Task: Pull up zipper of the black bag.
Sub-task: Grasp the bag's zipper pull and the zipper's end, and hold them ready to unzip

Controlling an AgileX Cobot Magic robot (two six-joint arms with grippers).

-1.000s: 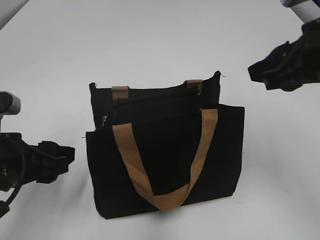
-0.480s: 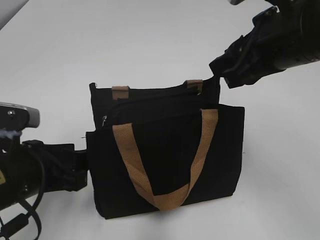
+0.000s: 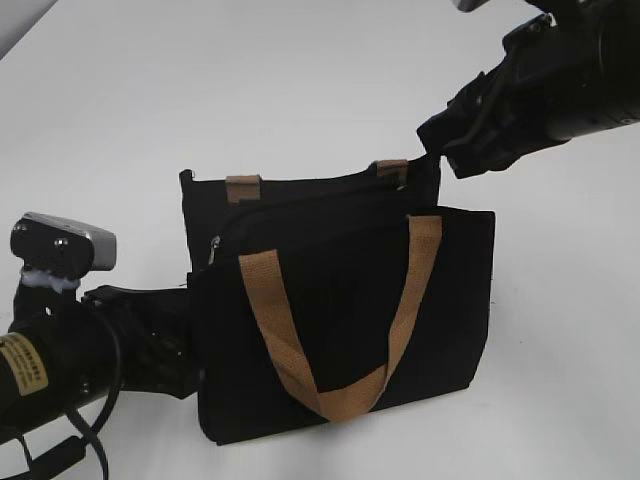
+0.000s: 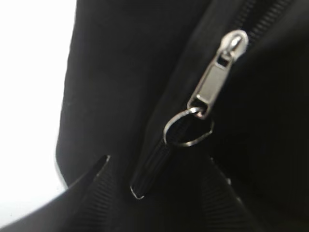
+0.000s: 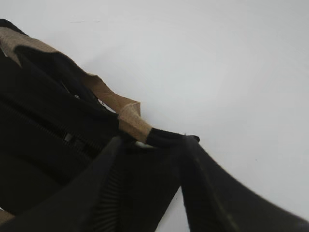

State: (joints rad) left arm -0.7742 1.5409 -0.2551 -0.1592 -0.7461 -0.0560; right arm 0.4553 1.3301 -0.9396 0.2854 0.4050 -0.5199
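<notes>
In the exterior view the black bag [image 3: 340,300] stands on the white table [image 3: 300,90]. The left gripper [image 3: 185,340] touches its left edge and the right gripper [image 3: 445,145] its upper right corner.

In the left wrist view the zipper [image 4: 217,82] pull lies ahead of the parted fingers [image 4: 96,193].

In the right wrist view the fingers [image 5: 207,193] are apart around the corner.

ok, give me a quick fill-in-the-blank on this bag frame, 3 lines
1. The black bag has handles coloured ____.
2. The zipper pull is made of silver ____.
3. In the outside camera, the right gripper sits at the bag's upper ____ corner.

Missing words: tan; metal; right
</notes>
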